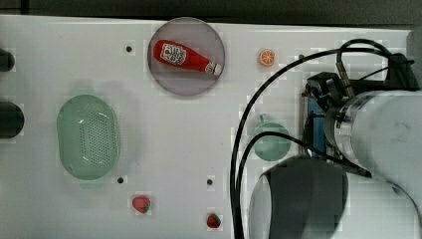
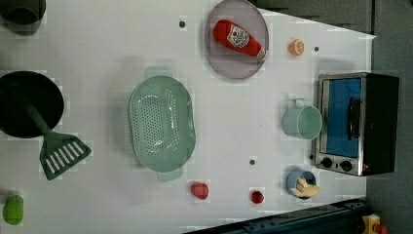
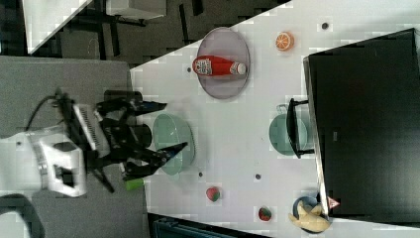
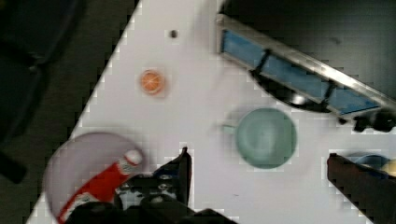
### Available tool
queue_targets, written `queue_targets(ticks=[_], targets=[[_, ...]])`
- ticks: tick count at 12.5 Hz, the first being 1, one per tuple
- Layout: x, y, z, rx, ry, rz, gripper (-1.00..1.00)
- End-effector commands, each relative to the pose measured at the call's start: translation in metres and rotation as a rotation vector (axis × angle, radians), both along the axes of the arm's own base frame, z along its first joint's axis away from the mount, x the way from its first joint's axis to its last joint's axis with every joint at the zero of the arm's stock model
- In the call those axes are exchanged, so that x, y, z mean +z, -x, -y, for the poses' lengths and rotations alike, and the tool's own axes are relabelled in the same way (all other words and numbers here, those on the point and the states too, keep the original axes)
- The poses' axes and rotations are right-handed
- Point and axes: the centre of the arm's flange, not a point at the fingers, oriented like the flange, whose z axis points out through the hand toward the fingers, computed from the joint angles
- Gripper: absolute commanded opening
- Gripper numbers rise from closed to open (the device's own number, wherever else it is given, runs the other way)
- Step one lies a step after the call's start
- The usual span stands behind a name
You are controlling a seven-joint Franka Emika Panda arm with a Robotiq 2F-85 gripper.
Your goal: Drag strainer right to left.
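One strainer [image 2: 161, 123]: we see it ungrasped toward the top view's left of the surface [image 2: 234, 126], apparently already dragged.
Pincer [image 3: 158, 130]: we see its fingers spread wide, clamping nothing.

Arm [image 1: 368, 164] is covering the oven & part of the green cup [image 1: 271, 144] in top view, while fingers [image 3: 158, 148] are hiding the strainer [image 3: 173, 136] near side in right view.
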Motion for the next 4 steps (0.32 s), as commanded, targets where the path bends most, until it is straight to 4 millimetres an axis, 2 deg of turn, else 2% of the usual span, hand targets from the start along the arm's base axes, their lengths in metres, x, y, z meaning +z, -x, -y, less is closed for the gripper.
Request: queue_targets(ticks=[1,4], targets=[[-0.046,-0.033,-0.139,0.324,0.022,-0.122,1.0],[-0.046,-0.033,-0.166,0.373,0.031,-0.121,1.0]])
